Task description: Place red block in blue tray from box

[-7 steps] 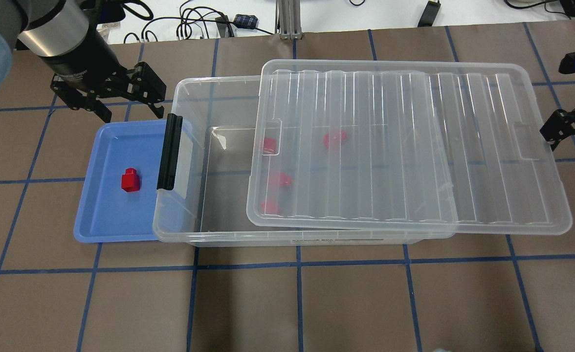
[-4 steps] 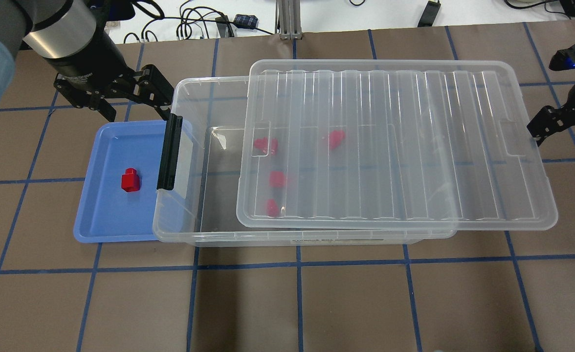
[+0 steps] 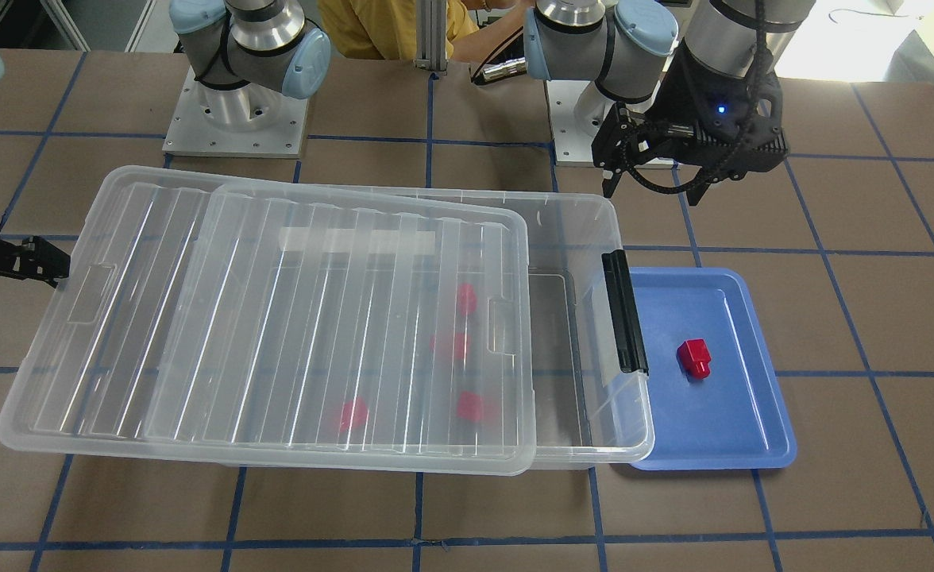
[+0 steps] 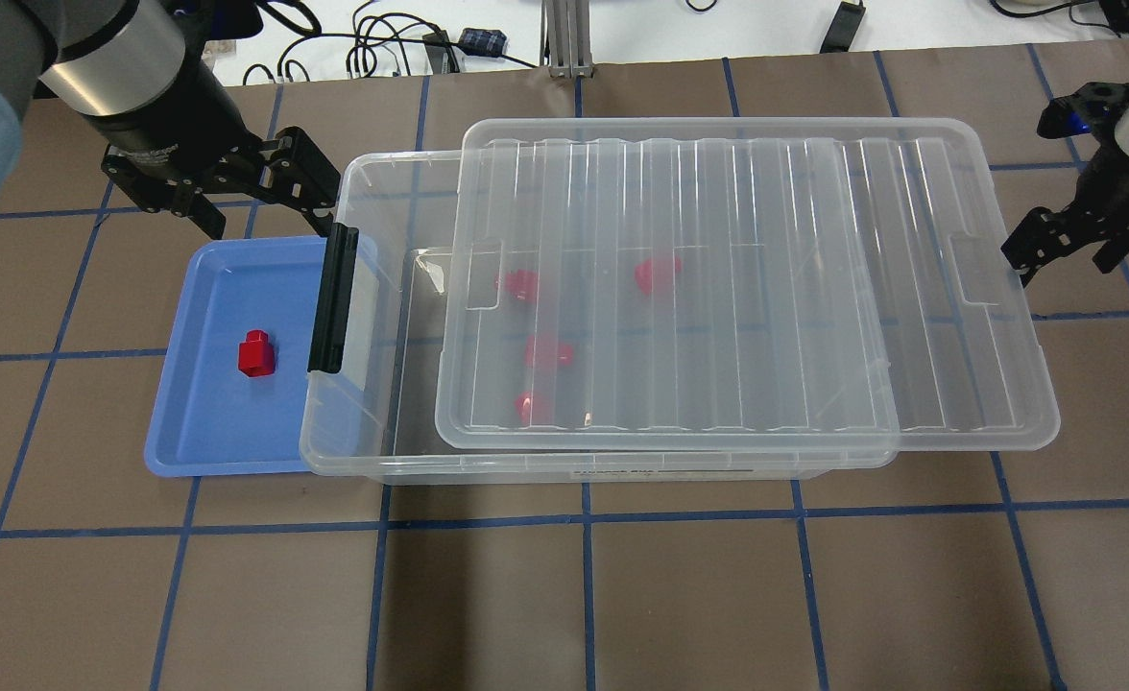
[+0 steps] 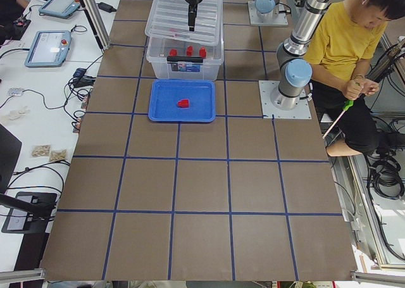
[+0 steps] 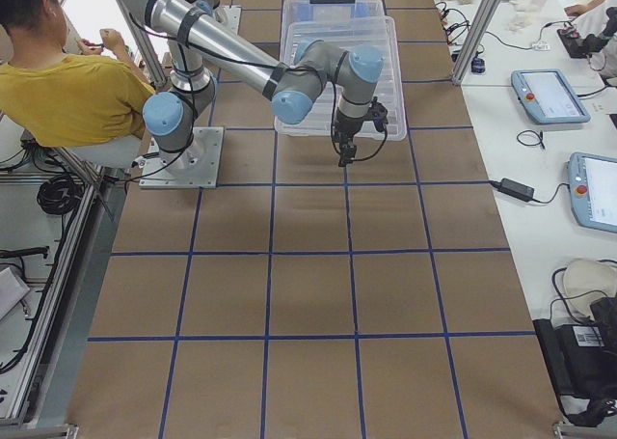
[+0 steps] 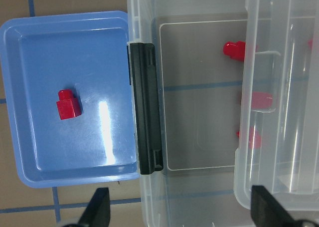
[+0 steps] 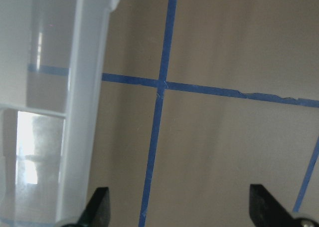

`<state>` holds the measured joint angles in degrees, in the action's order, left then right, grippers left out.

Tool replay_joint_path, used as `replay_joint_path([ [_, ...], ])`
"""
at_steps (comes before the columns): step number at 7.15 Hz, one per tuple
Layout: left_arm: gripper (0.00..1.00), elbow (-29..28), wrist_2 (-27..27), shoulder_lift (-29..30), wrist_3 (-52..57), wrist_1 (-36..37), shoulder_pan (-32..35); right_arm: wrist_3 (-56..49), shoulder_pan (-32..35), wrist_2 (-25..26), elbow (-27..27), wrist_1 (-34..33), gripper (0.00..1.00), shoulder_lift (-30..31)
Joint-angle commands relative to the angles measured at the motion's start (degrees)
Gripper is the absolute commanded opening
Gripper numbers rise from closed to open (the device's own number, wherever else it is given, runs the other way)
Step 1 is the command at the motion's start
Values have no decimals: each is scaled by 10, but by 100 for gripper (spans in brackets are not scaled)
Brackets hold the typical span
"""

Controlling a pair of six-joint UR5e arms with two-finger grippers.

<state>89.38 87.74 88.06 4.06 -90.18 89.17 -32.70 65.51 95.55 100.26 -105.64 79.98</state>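
The red block (image 4: 256,353) is seen lying in the blue tray (image 4: 209,422), near the tray's middle, with its round stub turned away from the robot. It is touched by neither claw. The tray is set on the brown, blue-taped surface (image 4: 622,595), just beside the short end of the box (image 4: 372,422) that carries the black latch (image 4: 332,299). In the overhead view the box's rim is seen overlapping the tray's near edge.

The ribbed clear lid (image 4: 747,288) is laid flat and slightly askew on the box. It is shifted toward the robot's right, so the latch end is left uncovered and the opposite end is overhung. Four other red blocks (image 4: 548,352) are seen on the box floor, mostly blurred beneath the lid, near its edge on the latch side.

The left claw (image 4: 257,206) is held above the tray's far corner beside the box. Its fingers are spread wide, and nothing is gripped between them. The right claw (image 4: 1064,251) is likewise spread wide and empty, and is held low just beside the lid's overhanging short edge. Whether one finger touches that edge cannot be told.
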Motion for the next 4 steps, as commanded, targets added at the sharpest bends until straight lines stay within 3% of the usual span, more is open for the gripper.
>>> replay_joint_path([
  [1,100,0,1,-1,0,0,0,1,21,-17,2,0,100,0],
  [4,100,0,1,-1,1,0,0,-1,38,-26,4,1,100,-2],
])
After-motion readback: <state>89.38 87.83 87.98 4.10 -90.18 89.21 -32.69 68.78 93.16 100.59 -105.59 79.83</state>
